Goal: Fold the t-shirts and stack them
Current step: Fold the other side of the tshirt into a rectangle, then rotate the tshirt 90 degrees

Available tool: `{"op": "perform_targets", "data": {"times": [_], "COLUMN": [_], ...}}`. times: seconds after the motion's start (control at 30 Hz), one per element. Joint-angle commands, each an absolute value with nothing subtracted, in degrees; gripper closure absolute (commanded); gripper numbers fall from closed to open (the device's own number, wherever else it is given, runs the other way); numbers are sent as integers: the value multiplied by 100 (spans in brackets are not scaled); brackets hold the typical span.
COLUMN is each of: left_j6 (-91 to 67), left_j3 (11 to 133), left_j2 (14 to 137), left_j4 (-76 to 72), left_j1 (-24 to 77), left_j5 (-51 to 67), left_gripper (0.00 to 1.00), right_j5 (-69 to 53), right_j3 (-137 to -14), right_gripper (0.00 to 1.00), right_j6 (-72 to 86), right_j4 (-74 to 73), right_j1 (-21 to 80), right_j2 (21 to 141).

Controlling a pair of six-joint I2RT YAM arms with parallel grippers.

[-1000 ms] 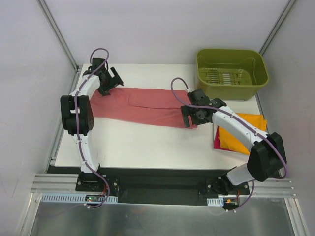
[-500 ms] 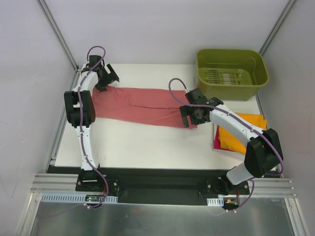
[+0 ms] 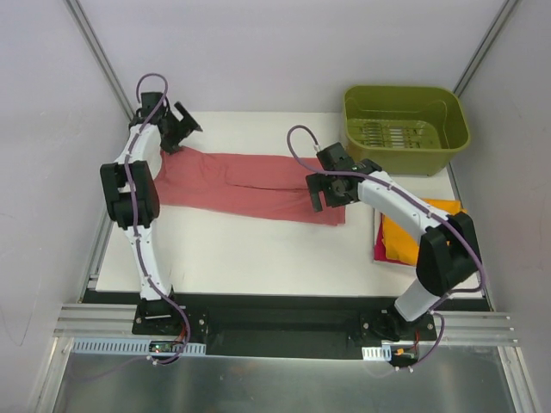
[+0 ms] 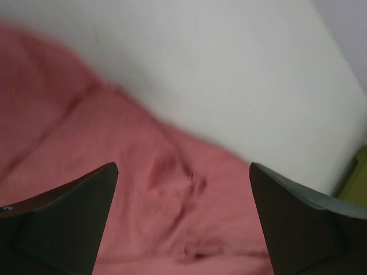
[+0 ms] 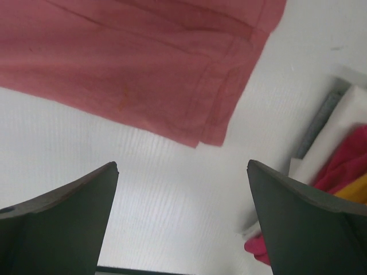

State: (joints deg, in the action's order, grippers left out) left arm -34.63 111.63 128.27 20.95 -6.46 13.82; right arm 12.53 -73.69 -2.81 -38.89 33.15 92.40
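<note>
Folding the red shirt (image 3: 250, 185): left claw (image 3: 181, 129) and right claw (image 3: 327, 194) are both released, grasping nothing.
Top view: the red shirt lies as a long strip across the surface (image 3: 258, 249), the left claw over its far left corner and the right claw over its right end; the orange shirt (image 3: 413, 237) sits folded on the pink shirt (image 3: 379, 251) at the right. Left wrist: fingers (image 4: 63, 217) spread, red cloth below. Right wrist: fingers spread above the hem corner. The next move likely calls for each claw to drop, pinch an end and fold the strip over.

Even bright light; left-wrist view blurred
</note>
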Motion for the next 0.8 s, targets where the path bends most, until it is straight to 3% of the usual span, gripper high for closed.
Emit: {"op": "perform_targets", "data": {"times": [0.0, 0.13, 0.27, 0.47, 0.77], "left_j6": [-4122, -4245, -4193, -4148, -4280], "left_j3": [9224, 7213, 6443, 6819, 8173], "left_j2": [10904, 9819, 9448, 10396, 11952], "left_j4": [1611, 1284, 1073, 1063, 1063], "left_j1": [-571, -527, -527, -571, -642], "left_j5": [2030, 1916, 1889, 2215, 2584], "left_gripper": [1, 1, 1, 1, 1], "right_j5": [906, 633, 528, -544, -975], "right_j3": [-8312, -9367, -10290, -11276, -9918], "right_gripper": [0, 0, 1, 0, 1], "right_j6": [-596, -888, -888, -580, -335], "right_j4": [-3718, -3665, -3507, -3569, -3235], "right_j1": [3331, 3296, 3164, 2909, 2909], "right_j2": [9955, 10896, 11951, 12999, 12710]}}
